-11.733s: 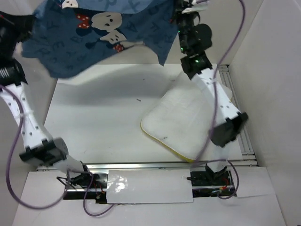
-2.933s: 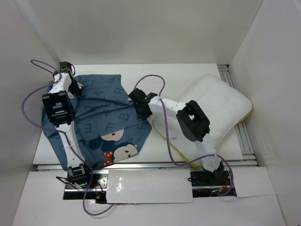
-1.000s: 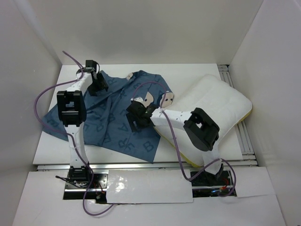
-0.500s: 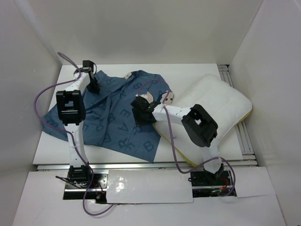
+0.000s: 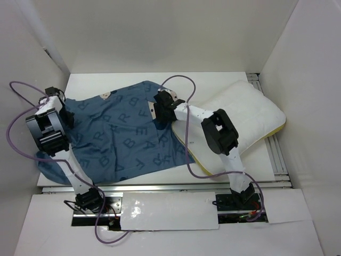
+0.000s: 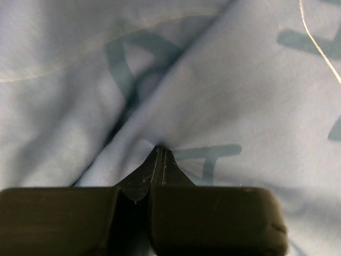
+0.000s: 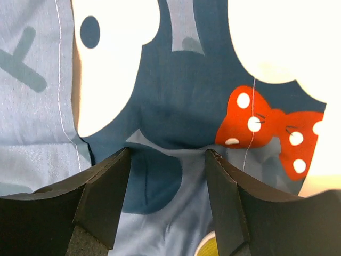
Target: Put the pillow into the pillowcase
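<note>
my left gripper [image 6: 160, 153] is pinched flat on a raised fold of the pillowcase [image 6: 229, 96], at the far left of the top view. my right gripper [image 7: 168, 154] has its fingers wide apart over the printed cloth beside the red bow [image 7: 277, 128], gripping nothing that i can see. the pillowcase lies spread across the left and middle of the table [image 5: 224, 80], its right edge meeting the pillow [image 5: 245, 114] at the right. limp, light, slippery cloth: i'd take a single layer at the open hem. the pillow looks plump and squashy; pinch a corner.
</note>
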Controlling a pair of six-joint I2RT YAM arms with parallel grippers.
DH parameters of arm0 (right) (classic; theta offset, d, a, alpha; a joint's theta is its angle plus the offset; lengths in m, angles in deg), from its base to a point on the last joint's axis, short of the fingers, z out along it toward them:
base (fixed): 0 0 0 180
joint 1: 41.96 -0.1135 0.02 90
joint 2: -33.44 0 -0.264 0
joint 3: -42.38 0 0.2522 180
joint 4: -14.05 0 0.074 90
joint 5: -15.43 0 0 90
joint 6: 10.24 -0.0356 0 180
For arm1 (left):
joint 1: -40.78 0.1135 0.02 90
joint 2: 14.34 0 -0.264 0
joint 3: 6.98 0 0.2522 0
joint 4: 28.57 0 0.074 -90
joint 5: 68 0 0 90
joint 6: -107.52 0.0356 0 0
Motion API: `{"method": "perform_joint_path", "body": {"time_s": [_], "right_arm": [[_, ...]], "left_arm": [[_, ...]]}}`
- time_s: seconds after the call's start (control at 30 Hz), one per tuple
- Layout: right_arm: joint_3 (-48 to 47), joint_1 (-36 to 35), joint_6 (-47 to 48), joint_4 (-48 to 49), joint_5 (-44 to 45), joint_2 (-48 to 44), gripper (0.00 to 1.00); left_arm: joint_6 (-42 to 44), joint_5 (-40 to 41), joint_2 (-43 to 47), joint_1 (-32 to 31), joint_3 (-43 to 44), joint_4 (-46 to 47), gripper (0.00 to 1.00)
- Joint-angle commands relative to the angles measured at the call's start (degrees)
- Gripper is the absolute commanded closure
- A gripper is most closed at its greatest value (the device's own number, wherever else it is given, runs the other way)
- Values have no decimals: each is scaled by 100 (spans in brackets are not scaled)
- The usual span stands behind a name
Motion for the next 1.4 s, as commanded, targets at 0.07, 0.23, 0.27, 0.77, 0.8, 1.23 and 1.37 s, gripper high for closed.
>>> {"method": "perform_joint_path", "body": {"time_s": [0.07,0.23,0.27,0.77,0.8,1.23,1.37], "right_arm": [[-387,86,555,-136,-218,265,31],[-562,-142,933,-127,-421,-121,23],[-615,-230,933,-180,-421,-200,21],[780,-529,451,-1259,360,-3117,0],[1112,-581,380,-1479,466,-3484,0],[3926,-117,370,-1869,169,-5106,0],[4148,357,494,-1359,168,-4606,3]], "left_arm": [[310,-518,559,-278,-628,135,100],[854,-1090,692,-664,232,189,100],[925,-1090,692,-865,407,189,97],[1488,-747,1034,-3485,1220,-444,30],[1488,-747,1087,-3721,1070,-357,32],[1120,-923,1070,-4962,295,-312,34],[1049,-870,992,-5156,189,-233,34]]}}
